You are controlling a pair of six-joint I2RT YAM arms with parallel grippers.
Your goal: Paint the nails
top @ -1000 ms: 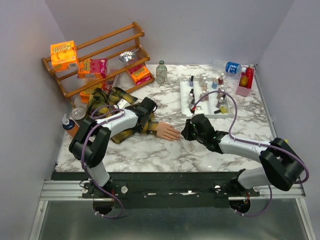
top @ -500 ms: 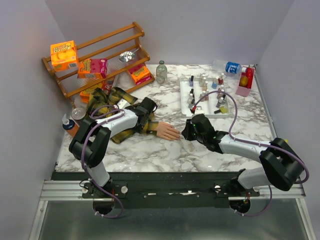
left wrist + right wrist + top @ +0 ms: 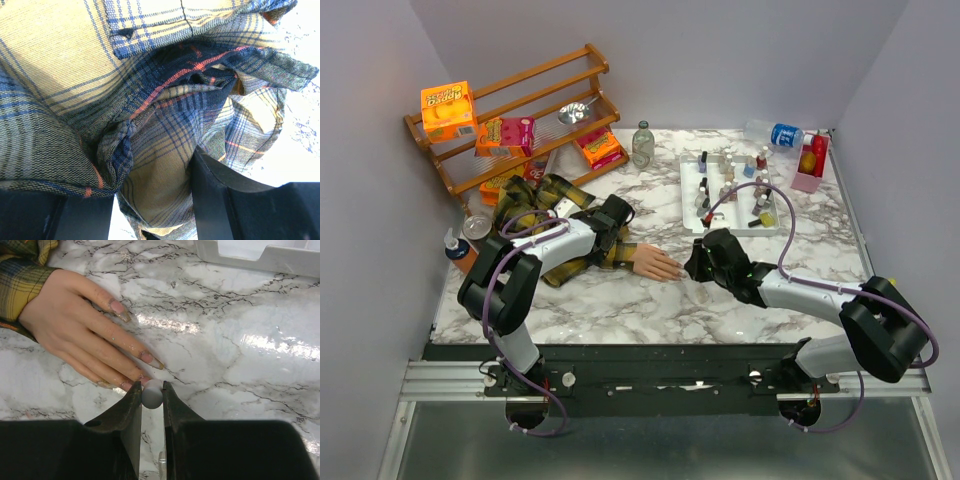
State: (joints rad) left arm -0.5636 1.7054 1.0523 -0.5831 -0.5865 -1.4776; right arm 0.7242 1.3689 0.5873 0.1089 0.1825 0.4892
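Note:
The peach mannequin hand point(image 3: 655, 262) lies flat on the marble table and sticks out of the yellow-and-black plaid sleeve point(image 3: 535, 205). In the right wrist view the hand point(image 3: 75, 315) shows long nails point(image 3: 152, 359) with smeared, glossy polish. My right gripper point(image 3: 151, 392) is shut on a small grey round brush cap point(image 3: 152, 394), right at the tips of the lower fingers; it also shows in the top view point(image 3: 692, 262). My left gripper point(image 3: 150, 200) is shut on the plaid sleeve point(image 3: 150, 100) at the wrist, and in the top view point(image 3: 617, 238) it sits to the left of the hand.
A white tray point(image 3: 688, 200) with several polish bottles stands behind the right arm. A wooden rack point(image 3: 520, 110) with boxes is at back left. A glass bottle point(image 3: 642, 143), a water bottle point(image 3: 775, 133) and a pink box point(image 3: 810, 160) stand along the back.

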